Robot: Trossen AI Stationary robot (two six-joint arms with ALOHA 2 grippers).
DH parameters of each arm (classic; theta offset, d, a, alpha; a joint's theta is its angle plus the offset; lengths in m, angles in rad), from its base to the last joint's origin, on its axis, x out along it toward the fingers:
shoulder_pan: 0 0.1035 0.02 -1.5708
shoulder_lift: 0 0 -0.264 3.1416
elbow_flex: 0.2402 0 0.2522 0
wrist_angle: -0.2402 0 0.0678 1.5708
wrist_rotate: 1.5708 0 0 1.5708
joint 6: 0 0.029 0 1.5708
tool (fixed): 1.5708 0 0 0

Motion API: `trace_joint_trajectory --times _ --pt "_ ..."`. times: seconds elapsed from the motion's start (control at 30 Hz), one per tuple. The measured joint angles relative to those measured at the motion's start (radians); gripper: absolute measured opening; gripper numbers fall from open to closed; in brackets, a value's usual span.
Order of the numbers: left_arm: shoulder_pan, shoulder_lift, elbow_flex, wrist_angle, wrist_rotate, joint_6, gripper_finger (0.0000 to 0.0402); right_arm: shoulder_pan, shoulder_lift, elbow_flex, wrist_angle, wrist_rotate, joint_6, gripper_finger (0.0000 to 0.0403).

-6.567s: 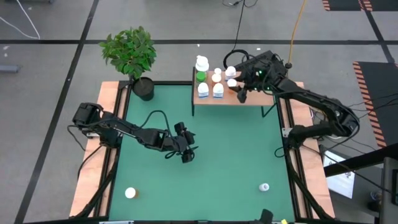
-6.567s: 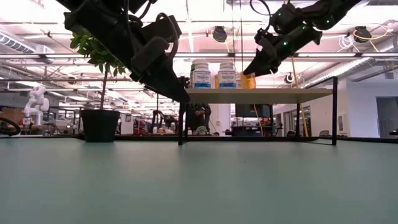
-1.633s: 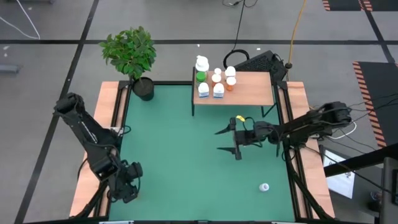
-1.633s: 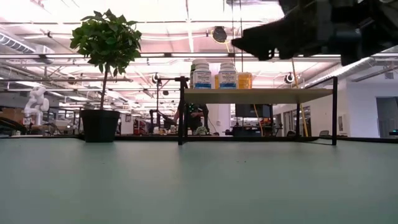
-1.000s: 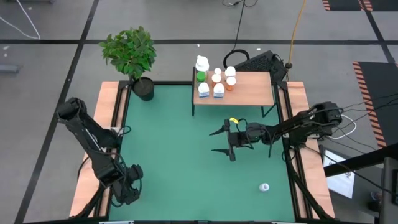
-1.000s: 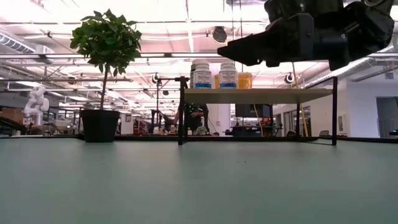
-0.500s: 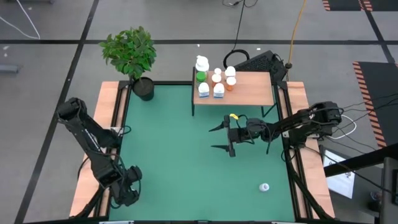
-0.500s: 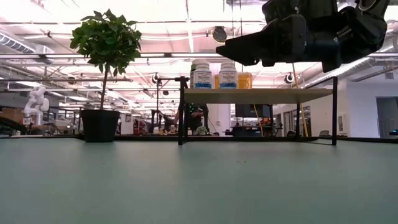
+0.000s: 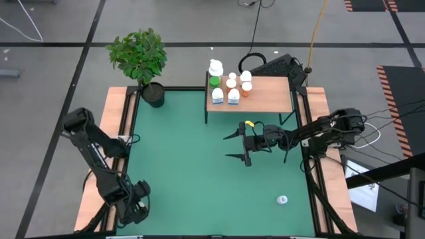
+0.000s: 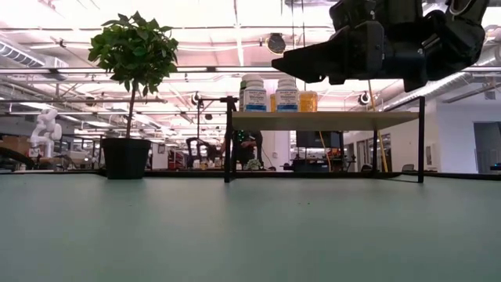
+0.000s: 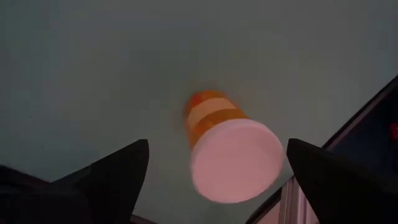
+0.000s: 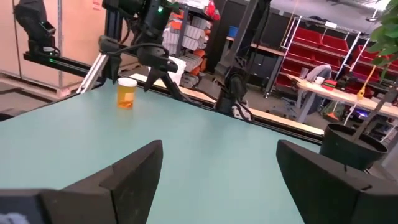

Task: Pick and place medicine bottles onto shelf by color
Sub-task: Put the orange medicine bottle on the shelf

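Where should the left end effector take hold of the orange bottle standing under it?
Grip the orange bottle around its body just below the white cap, coming straight down from above. It stands upright on the green mat, cap toward the left end effector, whose open fingers already straddle it, and the round sides give two opposed faces.

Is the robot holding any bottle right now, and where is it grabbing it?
No. Both grippers are open and empty; the left gripper is just above an orange bottle.
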Motion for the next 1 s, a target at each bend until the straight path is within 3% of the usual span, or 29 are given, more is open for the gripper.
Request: trace_joint_trajectory --times 0.3,0.63,1.0 --pt "0.001 0.045 0.0 0.017 0.001 0.017 0.0373 -0.005 0.0 0.0 0.01 0.0 -0.008 0.0311" --pt "0.059 0.054 0.0 0.017 -0.003 0.197 0.0268 -0.005 0.0 0.013 0.008 0.0 0.001 0.0298" --pt "0.277 0.053 0.0 0.011 0.02 0.489 0.0182 -0.005 0.0 0.013 -0.007 0.0 -0.004 0.0298"
